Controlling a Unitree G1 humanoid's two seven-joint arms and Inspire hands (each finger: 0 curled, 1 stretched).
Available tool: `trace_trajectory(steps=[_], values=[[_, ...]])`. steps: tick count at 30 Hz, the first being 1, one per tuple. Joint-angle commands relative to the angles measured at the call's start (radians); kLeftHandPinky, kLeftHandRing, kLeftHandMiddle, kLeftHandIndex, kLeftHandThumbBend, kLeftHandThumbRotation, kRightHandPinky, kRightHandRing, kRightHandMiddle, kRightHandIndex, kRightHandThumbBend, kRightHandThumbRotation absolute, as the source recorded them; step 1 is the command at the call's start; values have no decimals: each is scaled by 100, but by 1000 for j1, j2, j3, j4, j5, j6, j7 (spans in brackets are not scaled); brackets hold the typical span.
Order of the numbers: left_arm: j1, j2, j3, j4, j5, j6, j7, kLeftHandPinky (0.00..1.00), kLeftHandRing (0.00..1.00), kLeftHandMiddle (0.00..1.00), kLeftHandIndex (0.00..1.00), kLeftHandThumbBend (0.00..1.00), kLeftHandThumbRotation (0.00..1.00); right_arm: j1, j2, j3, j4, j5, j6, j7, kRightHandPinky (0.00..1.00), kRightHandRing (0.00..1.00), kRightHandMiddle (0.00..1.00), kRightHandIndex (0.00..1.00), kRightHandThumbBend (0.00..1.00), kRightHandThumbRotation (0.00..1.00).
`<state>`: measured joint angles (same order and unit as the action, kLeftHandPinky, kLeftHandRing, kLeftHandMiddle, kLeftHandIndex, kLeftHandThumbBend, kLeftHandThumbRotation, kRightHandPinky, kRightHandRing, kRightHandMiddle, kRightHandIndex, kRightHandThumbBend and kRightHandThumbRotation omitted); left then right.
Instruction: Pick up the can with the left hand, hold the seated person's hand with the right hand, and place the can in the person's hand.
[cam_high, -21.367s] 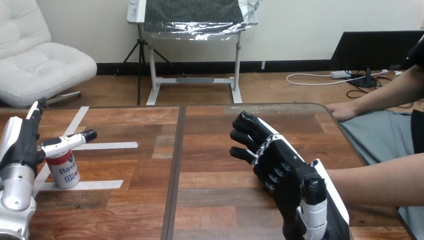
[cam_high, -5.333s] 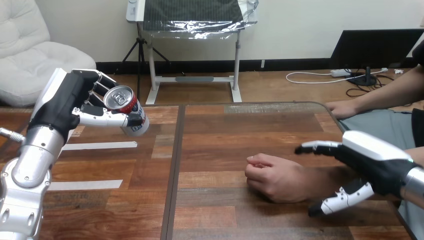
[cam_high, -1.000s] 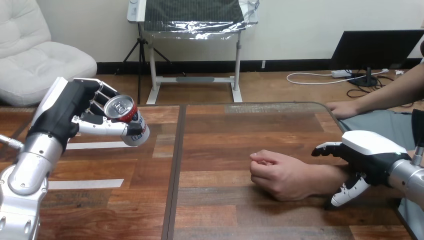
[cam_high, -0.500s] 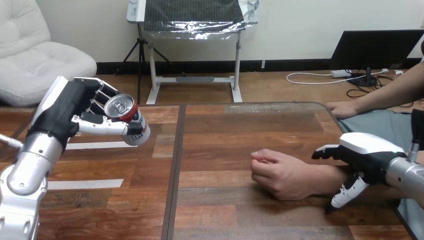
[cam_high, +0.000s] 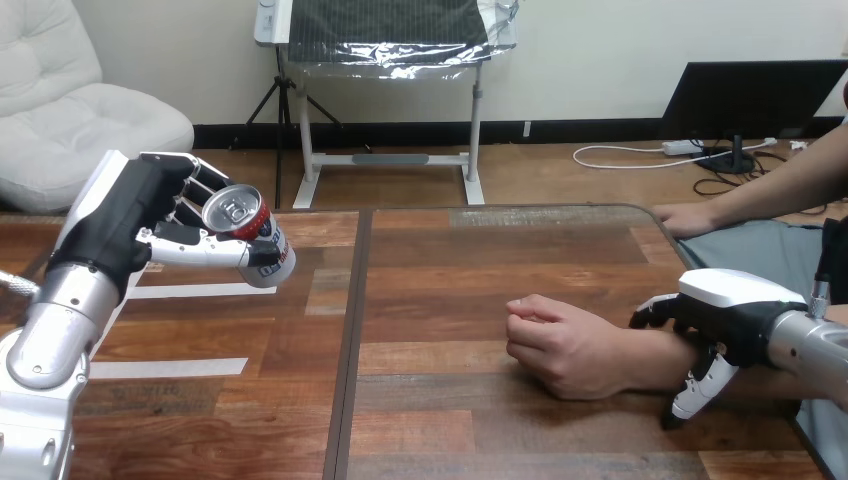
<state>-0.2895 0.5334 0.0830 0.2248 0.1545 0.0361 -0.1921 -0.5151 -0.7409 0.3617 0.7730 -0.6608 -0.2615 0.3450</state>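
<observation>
Clamping can (cam_high: 248, 235) in left hand (cam_high: 130, 215) above desk's (cam_high: 450, 260) left side for handover, clasping the person's wrist (cam_high: 650, 355) with right hand (cam_high: 735, 310) to steady it.

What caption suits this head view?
Left hand holds a can above the table; right hand sits over the seated person's wrist.

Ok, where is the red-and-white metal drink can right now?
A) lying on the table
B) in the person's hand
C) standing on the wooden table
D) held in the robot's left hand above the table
D: fingers of the left hand curl round the red-and-white metal drink can, tilted above the wooden table; the person's hand rests closed on the table, without the can.
</observation>
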Motion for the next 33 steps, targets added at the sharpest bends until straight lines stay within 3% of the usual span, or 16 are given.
trace_trajectory(steps=[1, 10, 19, 23, 29, 33], values=[[-44, 20, 32, -49, -17, -36, -1, 29, 35, 38, 42, 77, 0, -3, 23, 27, 84, -18, 50, -4, 62, 79, 85, 84, 91, 14], [-43, 23, 33, -60, -14, -23, -6, 29, 35, 38, 42, 77, 0, -4, 28, 49, 112, -26, 31, -27, 60, 77, 81, 80, 92, 11], [-42, 25, 38, -61, -14, -30, -11, 30, 35, 38, 42, 77, 0, 0, 27, 67, 136, -29, -25, -63, 56, 69, 74, 74, 93, 5], [-41, 25, 40, -62, -16, -30, -13, 30, 35, 38, 42, 77, 0, 0, 33, 71, 142, -29, -16, -60, 55, 65, 71, 72, 92, 5], [-41, 25, 40, -63, -16, -28, -16, 30, 35, 38, 42, 77, 0, 4, 39, 75, 152, -29, -23, -75, 48, 58, 65, 69, 91, 4], [-40, 25, 38, -72, -9, -23, -14, 30, 35, 38, 42, 77, 0, 7, 43, 76, 156, -27, -23, -86, 38, 48, 56, 65, 91, 4]])
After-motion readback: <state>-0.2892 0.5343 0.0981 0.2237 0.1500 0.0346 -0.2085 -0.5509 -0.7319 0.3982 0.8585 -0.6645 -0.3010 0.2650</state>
